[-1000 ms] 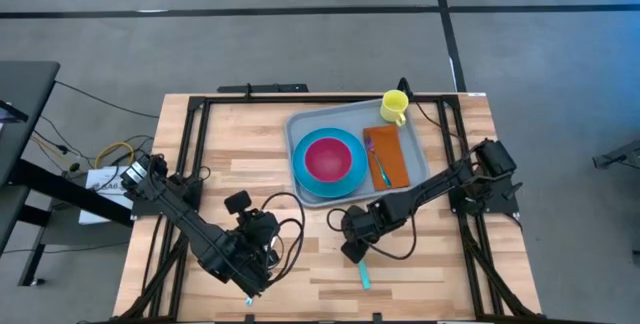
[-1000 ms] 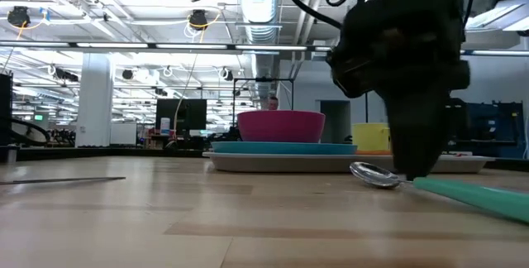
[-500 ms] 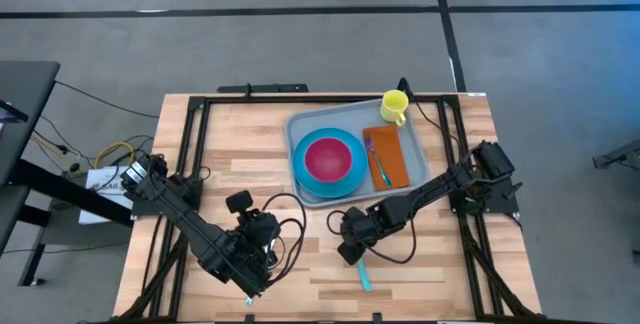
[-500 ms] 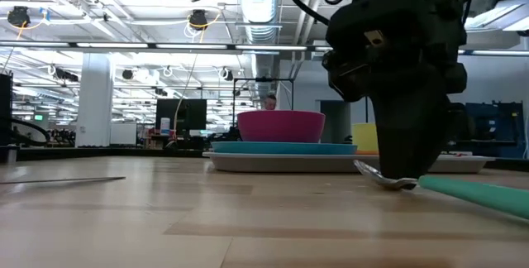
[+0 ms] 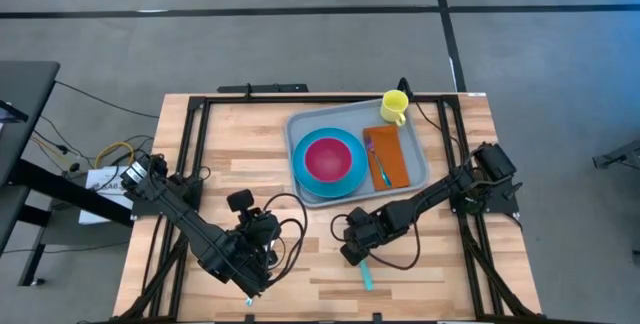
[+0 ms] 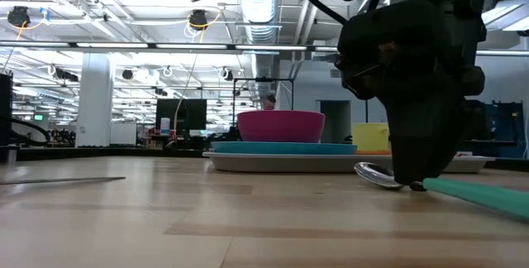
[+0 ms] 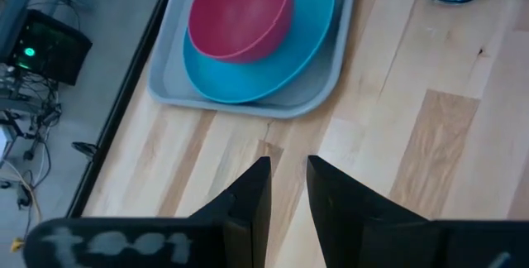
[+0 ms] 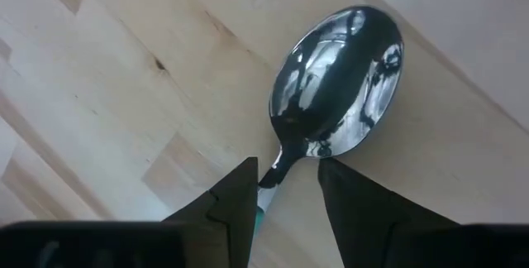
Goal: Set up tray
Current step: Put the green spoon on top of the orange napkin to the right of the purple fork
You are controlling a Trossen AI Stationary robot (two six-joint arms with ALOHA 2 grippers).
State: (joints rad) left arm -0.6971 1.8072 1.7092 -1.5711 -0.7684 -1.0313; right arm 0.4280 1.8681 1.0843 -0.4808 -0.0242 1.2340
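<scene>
The pale grey-blue tray (image 5: 300,122) lies at the far right of the table. It carries a blue plate (image 5: 302,164) with a magenta bowl (image 5: 328,158) and an orange napkin (image 5: 392,149) with a fork on it. A spoon (image 5: 364,270) with a teal handle lies flat on the wood near the tray. My right gripper (image 8: 287,169) is open and points down at the table. Its fingers stand on either side of the spoon's thin neck (image 8: 281,162). My left gripper (image 7: 288,165) waits at the near left, narrowly open and holding nothing. My right gripper comes down from above, its fingers across the spoon where the neck meets the teal handle (image 8: 263,208). The handle's start lies close beside one finger (image 8: 235,198), but I cannot tell whether they touch. The spoon lies flat on the table.
A yellow cup (image 5: 394,107) stands in the tray's far right corner. Black frame rails run along the table's left, right and far sides. Bare wood stretches between the two grippers and left of the tray.
My right gripper has shifted a little toward the table's near edge, staying low over the spoon. The spoon's bowl rocked up slightly half a second ago and now lies flat again.
</scene>
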